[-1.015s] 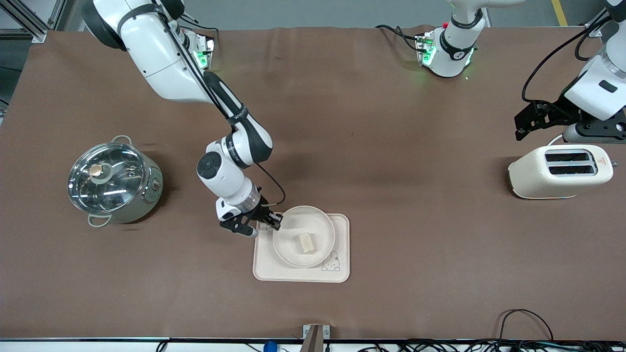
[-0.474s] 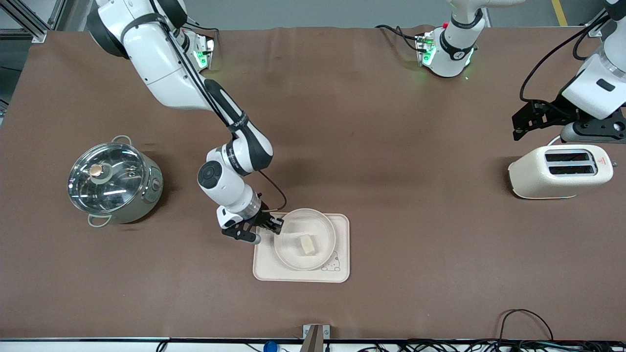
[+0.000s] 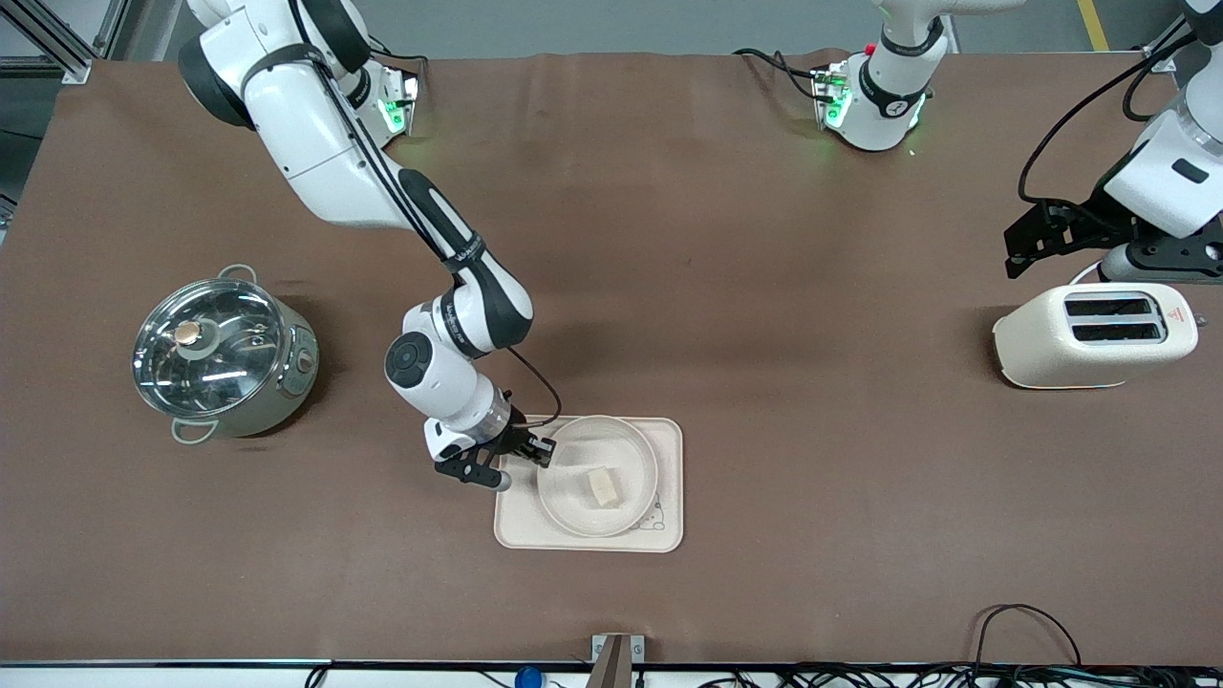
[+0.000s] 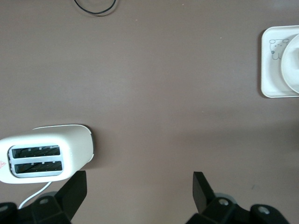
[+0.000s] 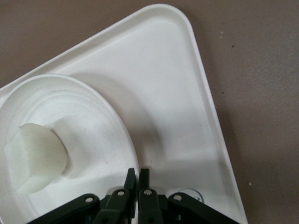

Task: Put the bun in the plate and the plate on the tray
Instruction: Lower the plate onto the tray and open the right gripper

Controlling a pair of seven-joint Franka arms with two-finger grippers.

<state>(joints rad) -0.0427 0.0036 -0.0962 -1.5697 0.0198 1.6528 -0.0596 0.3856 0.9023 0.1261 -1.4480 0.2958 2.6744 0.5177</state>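
The bun (image 3: 604, 485) lies in the round cream plate (image 3: 573, 502), which is over the rectangular tray (image 3: 669, 440). My right gripper (image 3: 543, 452) is shut on the plate's rim at the side toward the right arm's end of the table. In the right wrist view its gripper (image 5: 138, 173) pinches the rim of the plate (image 5: 84, 107), with the bun (image 5: 37, 156) inside and the tray (image 5: 177, 93) underneath. Whether the plate rests flat I cannot tell. My left gripper (image 3: 1037, 239) waits open above the table beside the toaster, its fingers (image 4: 75, 189) wide apart around nothing.
A cream toaster (image 3: 1094, 334) stands at the left arm's end of the table. A steel pot with a glass lid (image 3: 222, 358) stands at the right arm's end. The left wrist view shows the toaster (image 4: 46, 154) and a corner of the tray (image 4: 271, 70).
The right gripper has carried the plate with the bun a little nearer to the front camera over the tray, now partly covering the rabbit drawing. The left gripper barely shifted.
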